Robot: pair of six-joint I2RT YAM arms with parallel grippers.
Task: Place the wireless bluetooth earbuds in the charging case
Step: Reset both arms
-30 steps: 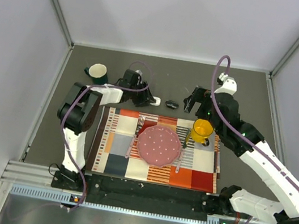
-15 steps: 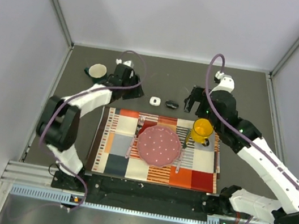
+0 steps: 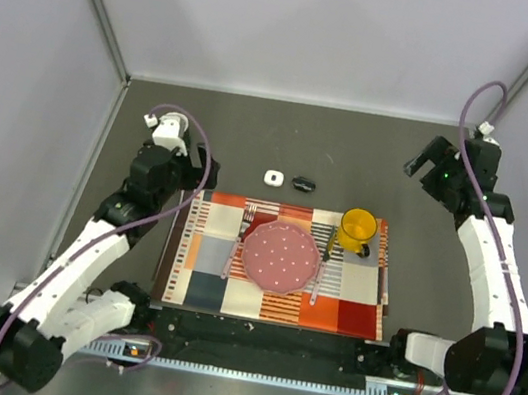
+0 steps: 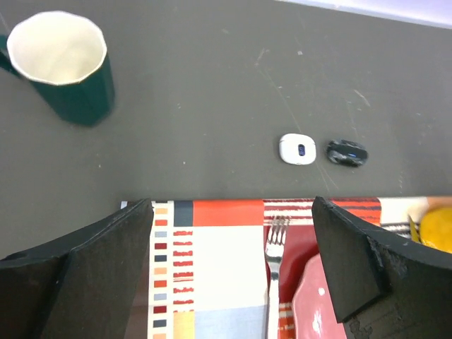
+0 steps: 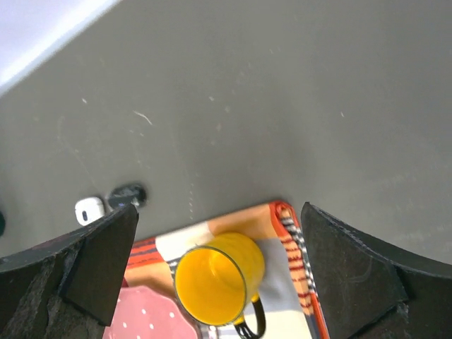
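Note:
The charging case (image 3: 272, 177) is a small white rounded square with a dark centre. It lies on the dark table just beyond the placemat, and also shows in the left wrist view (image 4: 297, 149) and the right wrist view (image 5: 90, 209). The earbuds are out of view. My left gripper (image 3: 189, 177) hangs over the mat's far left corner, well left of the case. It is open, with nothing between its fingers (image 4: 232, 212). My right gripper (image 3: 415, 168) is far to the right, open and empty (image 5: 219, 212).
A small black oval object (image 3: 303, 183) lies right beside the case. On the striped placemat (image 3: 200, 278) are a pink plate (image 3: 280, 257), a yellow mug (image 3: 358, 225) and a fork (image 4: 275, 240). A green mug (image 4: 63, 63) stands at the far left.
My left gripper has opened and drawn back left from the case, which stays on the table. My right arm has swung away to the far right.

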